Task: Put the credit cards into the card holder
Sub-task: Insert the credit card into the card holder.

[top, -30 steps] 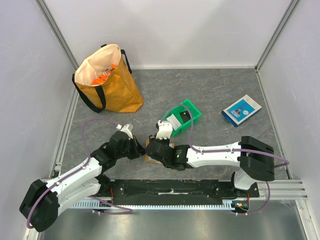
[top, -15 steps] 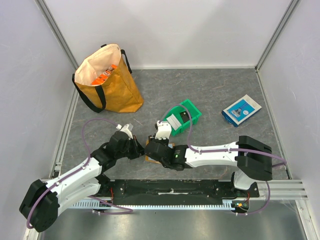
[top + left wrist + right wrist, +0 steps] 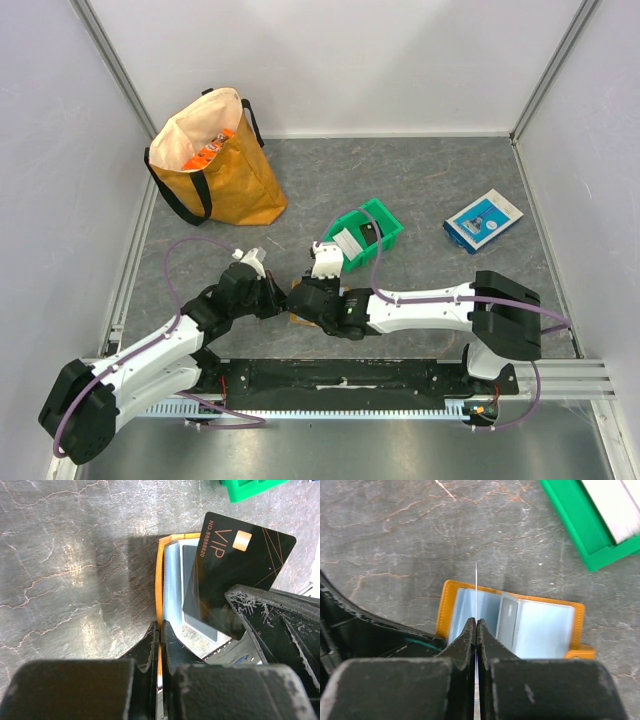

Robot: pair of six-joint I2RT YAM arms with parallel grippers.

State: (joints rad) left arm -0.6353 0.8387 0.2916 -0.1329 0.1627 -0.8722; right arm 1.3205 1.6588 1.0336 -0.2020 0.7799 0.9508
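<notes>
While the left arm holds just where it was a second ago, the change is all on the right, so I'll read across the table. Far left, the orange-yellow tote bag (image 3: 215, 160) stands well apart from the work. Next comes the left gripper (image 3: 160, 632), its fingers pressed together on the orange rim of the card holder (image 3: 172, 585), pinning it open flat on the table near the arm bases, pale pocket panels facing up. Over it hangs a black credit card (image 3: 235, 565) marked VIP (the right wrist view shows it only edge-on, as a thin line). The right gripper (image 3: 476, 625) pinches that card at its near end. In the last second the right forearm has slid a little leftward, so the gripper now nearly meets the left one and hides most of the holder from overhead. I read that as lining the card up with a pocket. It sits tilted across the panels, and I cannot tell whether its corner has entered a slot, so the insertion looks unfinished. Just beyond, a pale card (image 3: 348, 240) waits in the green bin (image 3: 385, 228), and the blue-and-white box (image 3: 483, 220) lies well to the right.
</notes>
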